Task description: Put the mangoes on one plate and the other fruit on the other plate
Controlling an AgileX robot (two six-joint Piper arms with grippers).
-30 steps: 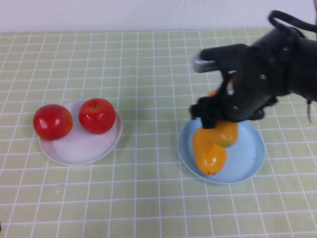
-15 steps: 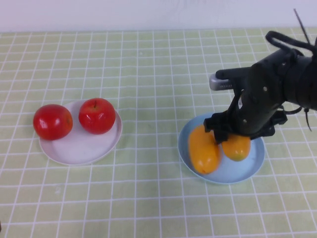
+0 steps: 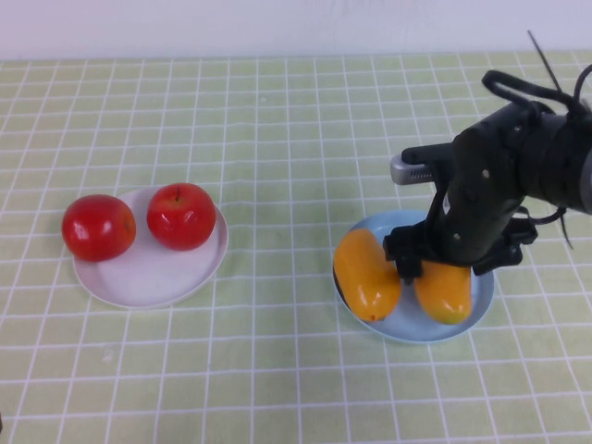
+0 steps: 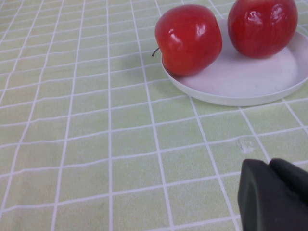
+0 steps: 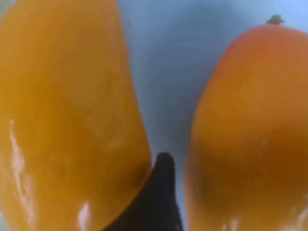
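High view: both mangoes (image 3: pixel 368 276) lie on the blue plate (image 3: pixel 481 294) at right, the right gripper (image 3: pixel 413 268) spread wide over the right one, gripping neither. Both apples (image 3: pixel 181 215) sit on the white plate (image 3: pixel 153 275) at left. Left gripper (image 4: pixel 274 195) closed, empty.

Two mangoes (image 3: pixel 367 276), two apples (image 3: pixel 182 215), two plates (image 3: pixel 148 273).

My right arm (image 3: pixel 504 185) is black and chunky, with round bumpy parts, one short silver-grey piece sticking out of it, and thin black cables that loop up from its top. From its own camera I see just one dark, pointy fingertip (image 5: pixel 161 192) of the right gripper (image 3: pixel 435 264). My left gripper (image 4: pixel 274 195) is a smooth black block with rounded edges.
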